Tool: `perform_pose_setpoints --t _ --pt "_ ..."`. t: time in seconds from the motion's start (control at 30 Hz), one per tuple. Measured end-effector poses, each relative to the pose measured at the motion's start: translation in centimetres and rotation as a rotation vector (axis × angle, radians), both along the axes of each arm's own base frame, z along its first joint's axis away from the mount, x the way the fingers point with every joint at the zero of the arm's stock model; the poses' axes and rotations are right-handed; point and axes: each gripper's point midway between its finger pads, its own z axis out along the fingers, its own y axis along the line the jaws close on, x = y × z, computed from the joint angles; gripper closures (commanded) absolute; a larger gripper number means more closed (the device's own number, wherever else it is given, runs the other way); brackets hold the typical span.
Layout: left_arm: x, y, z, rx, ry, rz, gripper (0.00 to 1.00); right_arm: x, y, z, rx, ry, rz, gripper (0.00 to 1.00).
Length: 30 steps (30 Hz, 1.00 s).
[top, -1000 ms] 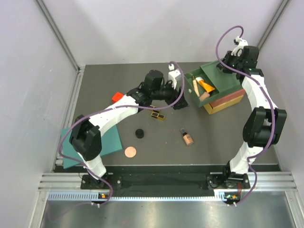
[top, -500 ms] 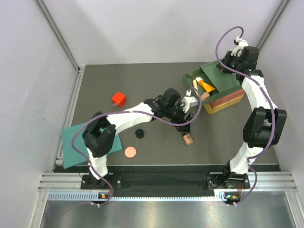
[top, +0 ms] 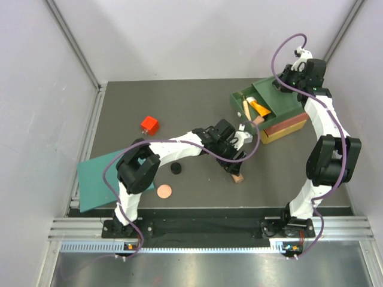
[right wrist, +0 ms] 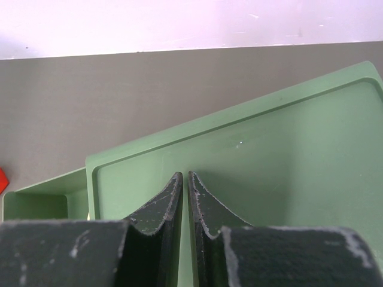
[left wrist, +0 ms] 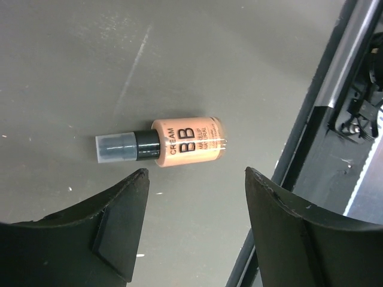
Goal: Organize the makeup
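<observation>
Beige bottle point(left wrist: 187, 142) lies flat toward near edge; left wrist view alone reads "CREAM BB". Left gripper point(left wrist: 196, 179) spread wide over it. Right gripper point(right wrist: 184, 179) pinched together, empty, above green box point(right wrist: 287, 155), far-right corner.

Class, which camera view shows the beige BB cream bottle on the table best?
The left wrist view: the bottle lies on its side, label readable, before the open left claw. The top external view shows only its beige end beyond that claw. The right wrist view, over the green drawer box, misses it.
</observation>
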Motion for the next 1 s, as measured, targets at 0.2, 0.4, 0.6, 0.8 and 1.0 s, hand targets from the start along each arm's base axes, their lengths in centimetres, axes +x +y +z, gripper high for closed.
perform_pose_setpoints --t 0.2,0.4,0.6,0.8,1.0 --pt "-1.0 -0.8 -0.8 0.041 -0.044 -0.026 0.30 -0.1 0.0 0.0 0.002 -0.010 -0.002 0.90" --pt "-2.0 -2.5 -1.5 0.096 -0.101 -0.068 0.30 -0.2 -0.1 0.0 0.003 -0.018 -0.003 0.90" --pt "-2.3 -2.5 -2.8 0.172 -0.180 -0.087 0.29 -0.3 -0.1 0.0 0.002 -0.027 -0.003 0.89" --pt "-1.6 -1.8 -4.1 0.258 -0.298 -0.114 0.29 -0.4 -0.1 0.1 0.003 -0.029 -0.004 0.90" --pt "-0.2 -1.6 -3.7 0.286 -0.394 -0.121 0.30 -0.4 -0.1 0.1 0.002 -0.029 -0.004 0.89"
